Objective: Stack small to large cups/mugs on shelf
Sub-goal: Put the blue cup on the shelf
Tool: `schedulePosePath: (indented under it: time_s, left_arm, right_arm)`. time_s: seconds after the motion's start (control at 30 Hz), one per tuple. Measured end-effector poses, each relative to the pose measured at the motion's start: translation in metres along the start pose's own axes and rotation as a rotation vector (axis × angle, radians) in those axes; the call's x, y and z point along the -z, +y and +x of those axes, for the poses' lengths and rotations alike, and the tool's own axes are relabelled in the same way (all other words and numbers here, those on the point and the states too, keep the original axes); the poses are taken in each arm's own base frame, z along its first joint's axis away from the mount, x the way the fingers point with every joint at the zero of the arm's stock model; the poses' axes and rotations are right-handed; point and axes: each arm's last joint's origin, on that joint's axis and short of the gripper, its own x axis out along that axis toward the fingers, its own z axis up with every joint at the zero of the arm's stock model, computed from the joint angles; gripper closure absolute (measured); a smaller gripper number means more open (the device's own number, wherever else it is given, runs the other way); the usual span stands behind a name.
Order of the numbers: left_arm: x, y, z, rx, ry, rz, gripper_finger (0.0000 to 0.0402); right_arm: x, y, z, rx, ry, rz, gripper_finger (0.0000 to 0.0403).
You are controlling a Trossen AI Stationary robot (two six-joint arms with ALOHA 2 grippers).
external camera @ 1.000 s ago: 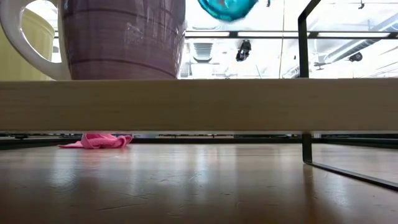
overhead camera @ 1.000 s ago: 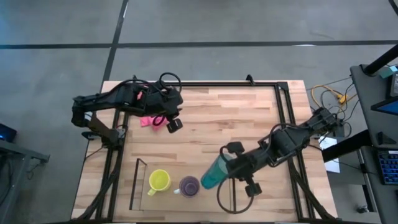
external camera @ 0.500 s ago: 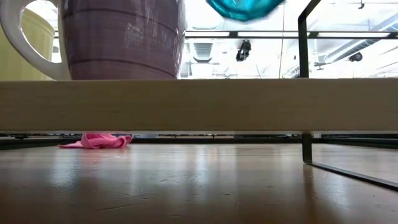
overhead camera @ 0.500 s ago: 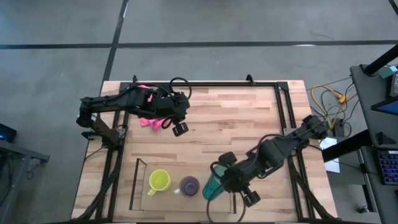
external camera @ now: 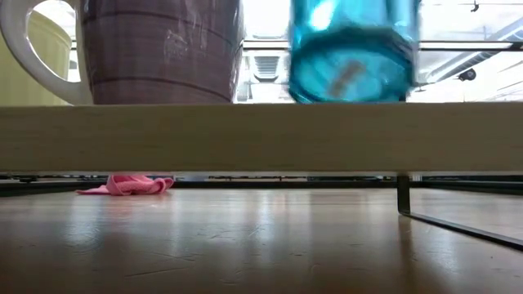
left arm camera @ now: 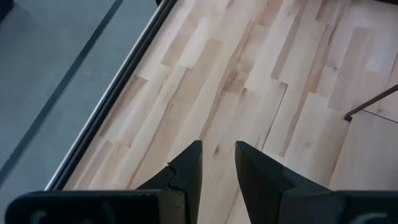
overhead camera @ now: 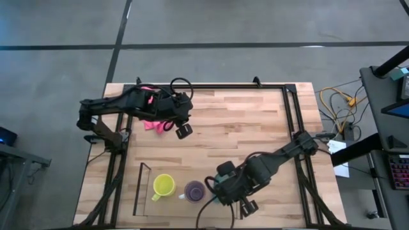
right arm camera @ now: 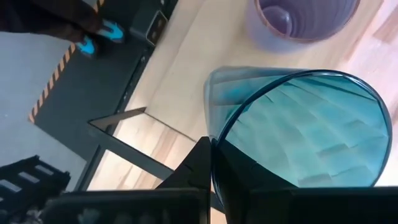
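Tumbler (overhead camera: 216, 190) placement is the step in hand: the teal tumbler is carried by the right pincer (overhead camera: 225, 190), which pinches its rim, one finger inside and one outside as the right wrist view shows. Taking the purple mug (overhead camera: 194, 190) as landmark, the tumbler is just beside it on the side away from the yellow mug (overhead camera: 163, 185), over the free end of the shelf (overhead camera: 142, 189). In the low view the tumbler's base (external camera: 351, 77) is upright and level with the top edge of the shelf's wood base (external camera: 261, 136); whether it is fully seated there cannot be told. The yellow mug and purple mug already stand on the shelf in size order, so the tumbler completes the row. The next move calls for confirming that the tumbler bears on the shelf base, then spreading the pincer and lifting clear without knocking the tumbler into the purple mug. The left pincer (overhead camera: 181, 126) waits above the desk (overhead camera: 243, 121), well away from the purple mug and near the pink cloth (overhead camera: 152, 124), its fingers slightly spread and holding nothing. Compared with one second earlier, the tumbler has come down from well above the shelf base, where it was tilted, and its base has swung slightly away from the purple mug.
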Motion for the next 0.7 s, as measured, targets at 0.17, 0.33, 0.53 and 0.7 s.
schedulePosePath:
  time_s: [0.17,0.33,0.53,0.7]
  left_arm:
    - [0.0001,0.0005,-0.0011,0.001,-0.003,-0.002,0.032]
    - [0.0002,0.0005,-0.001,0.001,-0.002,-0.001,0.032]
    - [0.0002,0.0004,-0.0009,0.001,-0.002,-0.001,0.032]
    - [0.0003,0.0004,-0.0007,0.0,-0.002,0.0,0.032]
  right_arm:
    - [0.0005,-0.0019,0.003,0.003,0.022,0.017,0.0394]
    - [0.0004,-0.0019,0.0044,0.003,0.027,0.02,0.0394]
    - [0.0,-0.0018,0.0047,0.003,0.024,0.021,0.0394]
    - [0.0002,-0.0021,0.0074,0.003,0.031,0.026,0.0394]
